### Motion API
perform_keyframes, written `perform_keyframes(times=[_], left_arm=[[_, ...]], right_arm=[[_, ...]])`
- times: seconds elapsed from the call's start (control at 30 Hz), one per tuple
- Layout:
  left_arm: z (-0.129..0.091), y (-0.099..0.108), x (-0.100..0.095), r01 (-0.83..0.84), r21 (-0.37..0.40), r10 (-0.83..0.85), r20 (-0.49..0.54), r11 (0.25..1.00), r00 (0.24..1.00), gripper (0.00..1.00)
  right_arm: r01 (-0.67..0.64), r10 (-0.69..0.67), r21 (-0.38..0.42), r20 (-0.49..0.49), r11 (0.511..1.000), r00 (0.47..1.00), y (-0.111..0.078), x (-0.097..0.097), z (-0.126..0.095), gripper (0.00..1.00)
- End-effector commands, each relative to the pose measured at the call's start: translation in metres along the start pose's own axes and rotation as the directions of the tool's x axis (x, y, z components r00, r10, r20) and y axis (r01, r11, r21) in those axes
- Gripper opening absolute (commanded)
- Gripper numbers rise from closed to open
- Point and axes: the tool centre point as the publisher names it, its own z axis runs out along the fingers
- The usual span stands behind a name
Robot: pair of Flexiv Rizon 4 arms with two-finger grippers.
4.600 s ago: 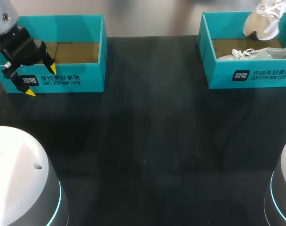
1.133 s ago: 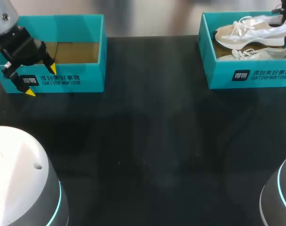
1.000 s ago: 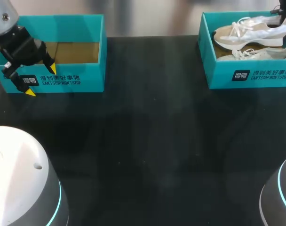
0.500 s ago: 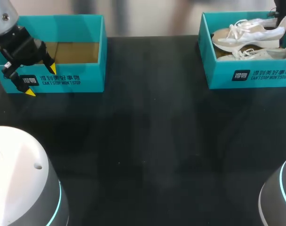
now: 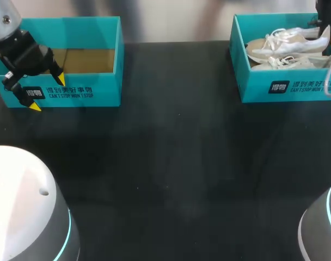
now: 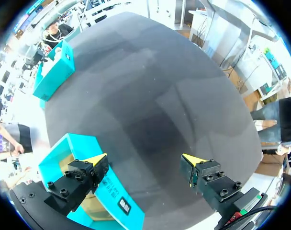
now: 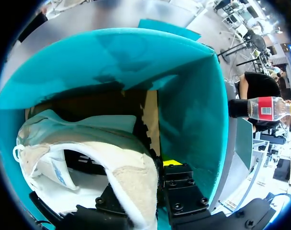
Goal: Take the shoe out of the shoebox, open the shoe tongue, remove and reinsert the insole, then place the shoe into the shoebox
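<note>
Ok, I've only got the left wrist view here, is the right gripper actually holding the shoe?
Observer: Yes. The right wrist view shows the right gripper shut on the shoe at its heel.
Operator: Is it down inside the box?
Observer: The head view shows it inside the walls of the right shoebox, above a second shoe. I can't tell if they touch.
</note>
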Motion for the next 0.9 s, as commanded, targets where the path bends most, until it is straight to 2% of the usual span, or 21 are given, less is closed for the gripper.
perform_keyframes(times=[0.03,0.23,0.9], left_arm=[[-0.001,0.0,0.001,-0.001,-0.002,0.001,0.0,1.0,1.0,1.0],[-0.001,0.0,0.001,-0.001,-0.002,0.001,0.0,1.0,1.0,1.0],[-0.001,0.0,0.001,-0.001,-0.002,0.001,0.0,1.0,1.0,1.0]], right_arm=[[0.002,-0.002,0.024,-0.007,1.0,1.0,0.008,-0.004,0.007,0.0],[0.013,-0.012,0.029,-0.036,1.0,0.999,0.007,-0.003,0.015,0.0],[0.035,-0.032,0.04,-0.068,0.999,0.997,0.015,0.007,0.022,0.0]])
